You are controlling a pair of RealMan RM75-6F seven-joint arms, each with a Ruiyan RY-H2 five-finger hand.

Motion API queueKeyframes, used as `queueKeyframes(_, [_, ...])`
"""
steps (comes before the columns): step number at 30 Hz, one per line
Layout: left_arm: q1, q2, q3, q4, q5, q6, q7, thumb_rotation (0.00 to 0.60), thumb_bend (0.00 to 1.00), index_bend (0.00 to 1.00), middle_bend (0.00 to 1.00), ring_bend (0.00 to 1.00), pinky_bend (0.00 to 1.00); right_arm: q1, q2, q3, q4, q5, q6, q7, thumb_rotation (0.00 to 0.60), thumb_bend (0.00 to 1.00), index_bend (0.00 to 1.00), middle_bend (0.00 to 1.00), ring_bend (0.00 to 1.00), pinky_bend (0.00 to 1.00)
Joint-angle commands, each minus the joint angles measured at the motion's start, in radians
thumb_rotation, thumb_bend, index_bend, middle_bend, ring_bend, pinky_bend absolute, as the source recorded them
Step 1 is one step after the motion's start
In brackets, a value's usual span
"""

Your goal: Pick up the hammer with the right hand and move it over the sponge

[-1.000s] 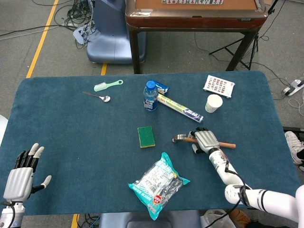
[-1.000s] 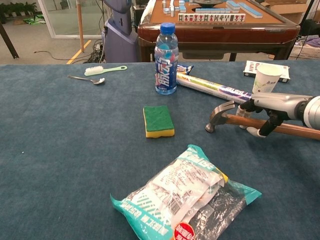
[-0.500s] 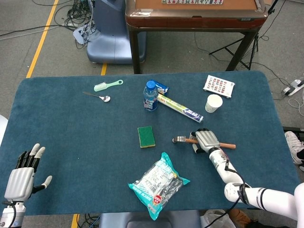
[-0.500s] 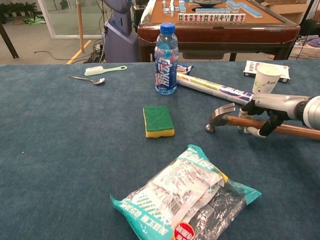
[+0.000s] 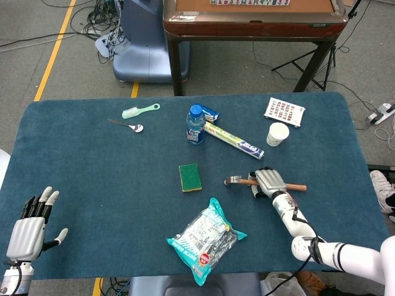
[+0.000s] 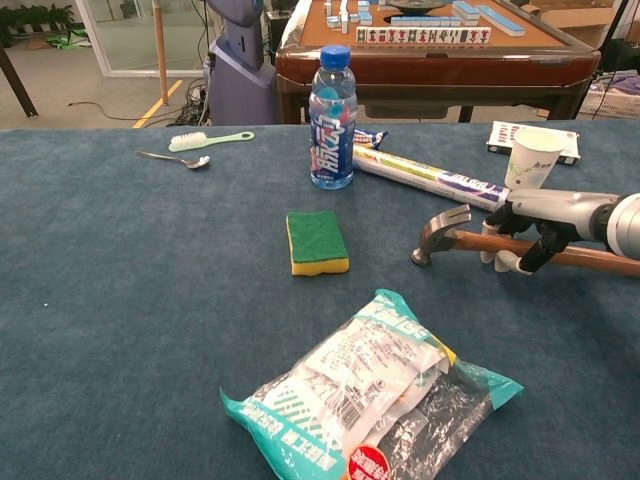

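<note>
The hammer (image 5: 234, 180) lies on the blue table right of centre, its metal head (image 6: 442, 233) pointing left and its wooden handle running right. My right hand (image 5: 270, 182) sits over the middle of the handle, and in the chest view this right hand (image 6: 540, 215) has its fingers curled round the shaft, gripping it. The hammer head looks low, at or just off the cloth. The green and yellow sponge (image 5: 190, 177) lies flat to the left of the head, a short gap from it, and shows in the chest view as the sponge (image 6: 317, 241). My left hand (image 5: 28, 231) hangs open at the table's near left corner.
A blue bottle (image 5: 195, 125) stands behind the sponge, with a long wrapped roll (image 5: 234, 140) slanting behind the hammer. A paper cup (image 5: 278, 134) and a card box (image 5: 284, 111) sit at the back right. A snack bag (image 5: 205, 239) lies near the front edge. A toothbrush (image 5: 140, 111) and spoon (image 5: 126, 126) lie back left.
My right hand has shifted slightly right along the handle and its fingers have tightened round it. The hammer has barely moved. The left hand stays still.
</note>
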Motion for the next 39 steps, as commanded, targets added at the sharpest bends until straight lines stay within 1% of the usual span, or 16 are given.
queueKeyframes(1, [0.000,0.001,0.000,0.000,-0.001,-0.001,0.001,0.600,0.23,0.00,0.00,0.00,0.00,0.000,0.001,-0.002,-0.001,0.000,0.000,0.003,0.600,0.69,0.49,0.50,0.23,0.15])
queueKeyframes(15, [-0.002,0.005,0.003,-0.006,-0.008,-0.010,0.009,0.600,0.23,0.00,0.00,0.00,0.00,-0.011,0.010,-0.003,-0.019,-0.027,0.031,0.024,0.600,0.78,0.53,0.55,0.30,0.15])
queueKeyframes(22, [0.000,0.006,0.004,-0.009,-0.010,-0.008,0.010,0.600,0.23,0.00,0.00,0.00,0.00,-0.023,0.016,0.002,-0.024,-0.062,0.042,0.053,0.600,0.89,0.57,0.59,0.36,0.17])
queueKeyframes(24, [0.000,0.006,0.004,-0.010,-0.010,-0.008,0.012,0.600,0.23,0.00,0.00,0.00,0.00,-0.027,0.018,0.006,-0.025,-0.072,0.044,0.065,0.600,0.91,0.58,0.60,0.38,0.21])
queueKeyframes(27, [-0.001,0.005,0.004,-0.013,-0.010,-0.009,0.016,0.600,0.23,0.00,0.00,0.00,0.00,-0.034,0.021,0.012,-0.024,-0.094,0.048,0.087,0.600,0.97,0.60,0.63,0.43,0.28])
queueKeyframes(31, [-0.003,0.005,0.003,-0.017,-0.011,-0.011,0.022,0.600,0.23,0.00,0.00,0.00,0.00,-0.043,0.026,0.018,-0.020,-0.119,0.050,0.115,0.600,0.97,0.62,0.66,0.48,0.38])
queueKeyframes(34, [-0.003,0.005,0.003,-0.020,-0.012,-0.011,0.026,0.600,0.23,0.00,0.00,0.00,0.00,-0.049,0.033,0.024,-0.021,-0.137,0.049,0.137,0.600,0.97,0.64,0.68,0.51,0.47])
queueKeyframes(38, [-0.003,0.008,0.002,-0.025,-0.012,-0.010,0.032,0.600,0.23,0.00,0.00,0.00,0.00,-0.056,0.044,0.035,-0.029,-0.167,0.055,0.163,0.600,0.97,0.65,0.72,0.58,0.62])
queueKeyframes(39, [-0.003,0.008,0.002,-0.026,-0.013,-0.010,0.032,0.600,0.23,0.00,0.00,0.00,0.00,-0.056,0.048,0.037,-0.032,-0.172,0.056,0.167,0.600,0.97,0.66,0.73,0.58,0.64])
